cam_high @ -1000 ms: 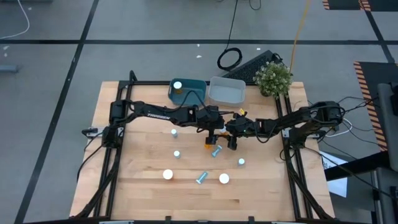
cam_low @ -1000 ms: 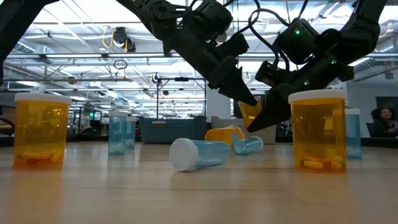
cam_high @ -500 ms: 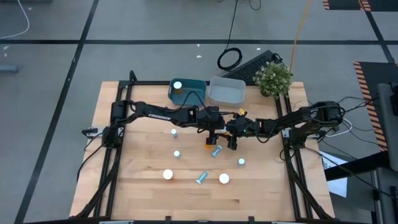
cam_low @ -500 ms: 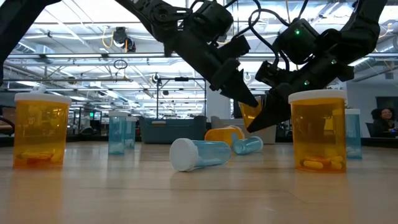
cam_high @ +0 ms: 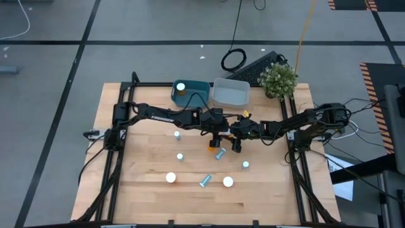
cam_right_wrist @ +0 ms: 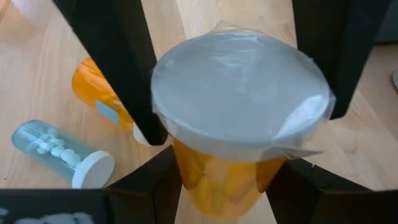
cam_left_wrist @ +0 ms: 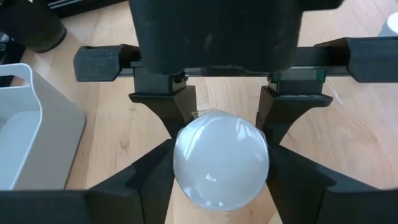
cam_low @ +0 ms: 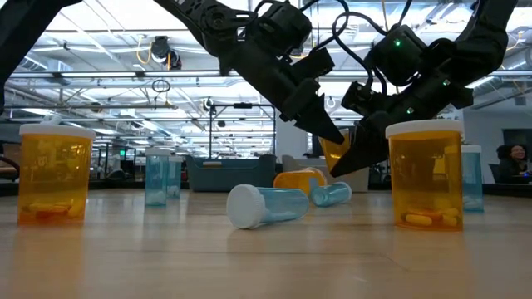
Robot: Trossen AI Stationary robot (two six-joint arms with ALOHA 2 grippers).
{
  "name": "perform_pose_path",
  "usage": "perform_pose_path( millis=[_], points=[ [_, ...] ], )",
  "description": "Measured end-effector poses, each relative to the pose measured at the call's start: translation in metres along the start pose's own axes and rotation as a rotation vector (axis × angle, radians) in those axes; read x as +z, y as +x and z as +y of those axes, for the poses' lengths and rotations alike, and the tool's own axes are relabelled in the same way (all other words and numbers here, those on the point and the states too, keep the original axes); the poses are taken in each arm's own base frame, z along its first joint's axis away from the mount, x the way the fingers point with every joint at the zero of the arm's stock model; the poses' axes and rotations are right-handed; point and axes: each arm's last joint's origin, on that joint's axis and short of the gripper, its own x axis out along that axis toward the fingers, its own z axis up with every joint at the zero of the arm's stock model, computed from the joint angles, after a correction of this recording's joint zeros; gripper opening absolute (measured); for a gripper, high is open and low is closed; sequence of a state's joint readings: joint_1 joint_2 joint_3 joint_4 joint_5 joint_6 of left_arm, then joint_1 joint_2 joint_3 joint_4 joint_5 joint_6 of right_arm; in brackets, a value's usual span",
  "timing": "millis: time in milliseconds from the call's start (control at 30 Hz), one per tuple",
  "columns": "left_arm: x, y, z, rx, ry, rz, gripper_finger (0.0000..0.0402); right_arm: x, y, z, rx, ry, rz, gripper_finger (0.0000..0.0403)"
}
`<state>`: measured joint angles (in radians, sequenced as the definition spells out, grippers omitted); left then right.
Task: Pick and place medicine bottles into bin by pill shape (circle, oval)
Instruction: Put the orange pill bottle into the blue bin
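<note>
Mid-worktop (cam_high: 145, 190), the left end effector (cam_left_wrist: 221, 127) and right end effector (cam_right_wrist: 239, 134) meet, both pinching one orange bottle (cam_right_wrist: 233, 168). Another orange bottle (cam_right_wrist: 99, 93) and a blue bottle (cam_right_wrist: 59, 152) lie just beside them.

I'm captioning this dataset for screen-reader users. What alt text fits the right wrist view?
Close up, an orange medicine bottle with a wide white cap sits between the right gripper's two dark fingers, above a wooden table. Behind it, another orange bottle and a pale-blue bottle of small white pills lie on their sides.
</note>
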<state>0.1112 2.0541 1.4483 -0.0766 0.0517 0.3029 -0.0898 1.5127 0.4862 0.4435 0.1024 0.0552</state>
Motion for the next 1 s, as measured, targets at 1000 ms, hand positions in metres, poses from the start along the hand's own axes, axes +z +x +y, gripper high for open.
perform_pose_path(
  millis=[1000],
  points=[
    [0.008, -0.048, 0.019, 0.094, 0.016, 0.127, 0.0217, 0.005, -0.033, -0.003, -0.006, -0.008, 0.076, 0.0347]
  ],
)
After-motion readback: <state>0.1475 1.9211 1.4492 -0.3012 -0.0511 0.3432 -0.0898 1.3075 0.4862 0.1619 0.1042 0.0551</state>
